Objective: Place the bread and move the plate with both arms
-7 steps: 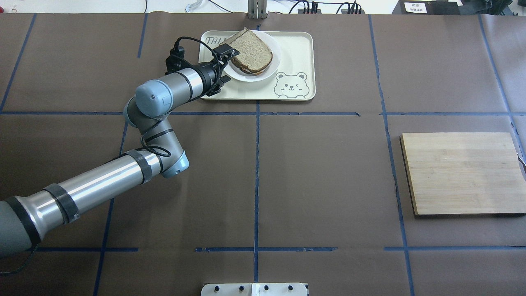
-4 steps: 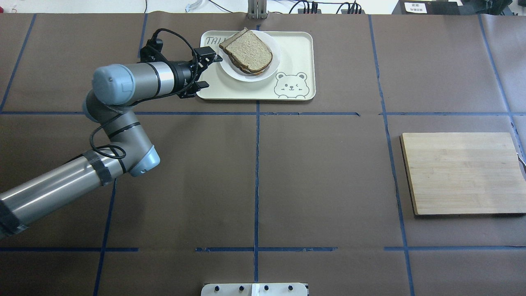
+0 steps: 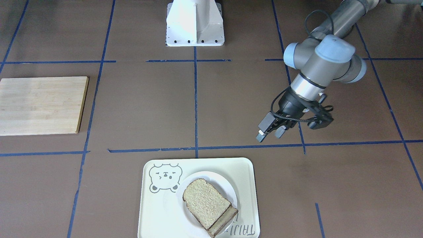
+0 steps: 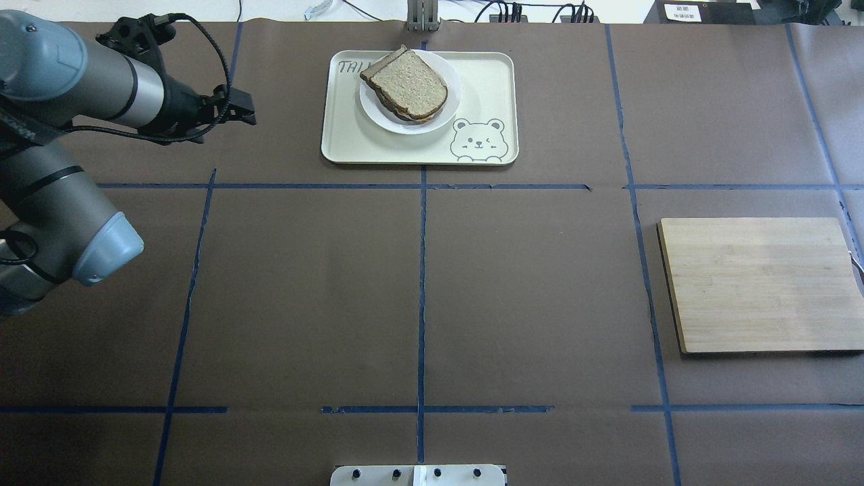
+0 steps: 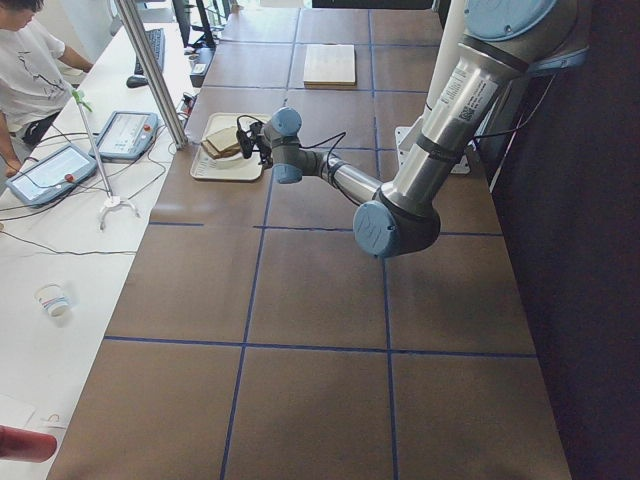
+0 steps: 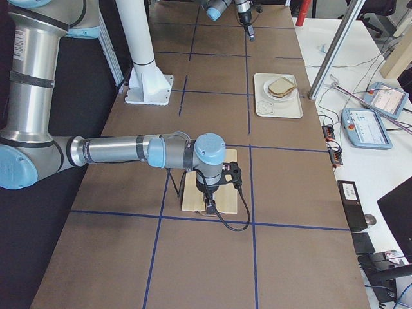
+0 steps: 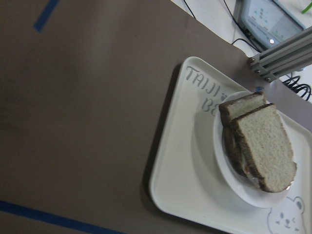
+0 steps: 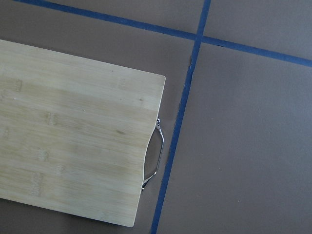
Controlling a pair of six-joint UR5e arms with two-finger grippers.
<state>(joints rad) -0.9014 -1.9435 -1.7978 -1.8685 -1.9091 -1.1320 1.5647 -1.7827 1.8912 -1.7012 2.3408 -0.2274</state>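
Two slices lie stacked on the small white plate point(image 4: 435, 121), which stands on the cream bear tray point(image 4: 489, 77). The speckled wholemeal bread point(image 4: 412, 82) is on top, and a second slice peeks out beneath it. The bread point(image 3: 205, 202) and the plate point(image 3: 211, 177) also show in the front view and the left wrist view point(image 7: 263, 146). My left gripper point(image 4: 239, 111) is open and empty, above the table well left of the tray; it also shows in the front view point(image 3: 270, 133). My right gripper point(image 6: 209, 210) shows only in the exterior right view, over the cutting board; I cannot tell its state.
A bamboo cutting board point(image 4: 759, 283) with a metal handle point(image 8: 155, 156) lies on the right side of the table. The white robot base point(image 3: 195, 23) stands at the near edge. Operators' screens and cables lie beyond the table's far edge.
My left arm has drawn back from the plate's left rim, far to the left, with the gripper empty. The bread and plate have not moved.
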